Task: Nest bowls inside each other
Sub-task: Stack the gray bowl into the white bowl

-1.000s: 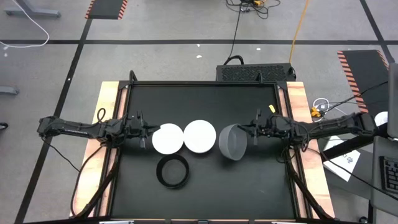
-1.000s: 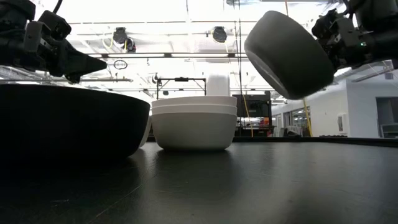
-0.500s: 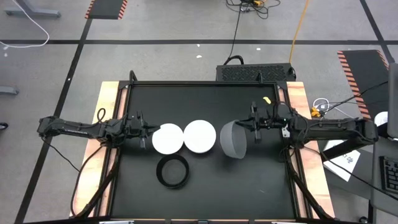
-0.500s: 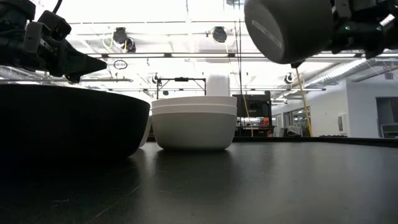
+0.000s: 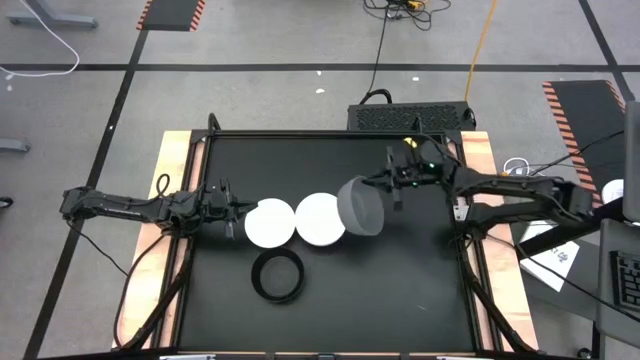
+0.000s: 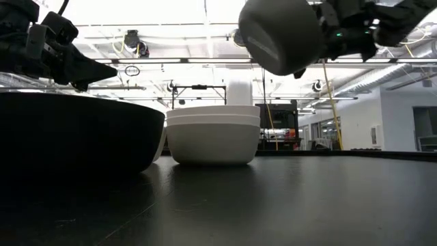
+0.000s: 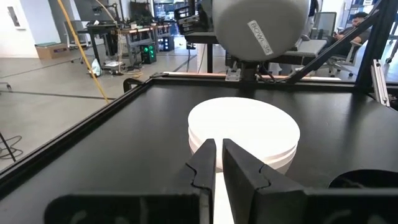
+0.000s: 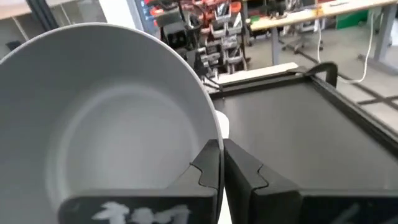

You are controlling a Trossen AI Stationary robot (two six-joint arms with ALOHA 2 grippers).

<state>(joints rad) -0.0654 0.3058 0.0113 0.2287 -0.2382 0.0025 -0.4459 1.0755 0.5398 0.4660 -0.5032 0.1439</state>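
Note:
My right gripper (image 5: pixel 390 188) is shut on a grey bowl (image 5: pixel 360 207) and carries it in the air beside the right-hand white bowl stack (image 5: pixel 321 218). The stack shows three rims in the low view (image 6: pixel 213 133). A second white bowl (image 5: pixel 270 222) stands left of the stack. A black ring-rimmed bowl (image 5: pixel 277 275) rests on its base nearer the near edge. My left gripper (image 5: pixel 240 214) hangs at the left white bowl's left rim, fingers together (image 7: pixel 219 152). The low view shows it above rim height. I cannot tell whether it touches the bowl. My right gripper pinches the grey bowl's wall at the rim (image 8: pixel 211 140), one finger inside and one outside. The fingers come level from the table's right. The bowl is lifted clear and tipped on its side, with its labelled bottom (image 7: pixel 258 28) facing the table's left.
The black table top has a raised frame (image 5: pixel 452 200) on wooden side boards. Bare table lies to the right of the grey bowl and along the near edge (image 5: pixel 400 290). The black bowl (image 6: pixel 75 133) fills the left of the low view.
My right gripper has risen and moved toward the table's left and far edge, carrying the grey bowl from right of the white stack to just beside it. The bowl has turned in the hold, so its bottom now faces more to the left. The left arm kept still.

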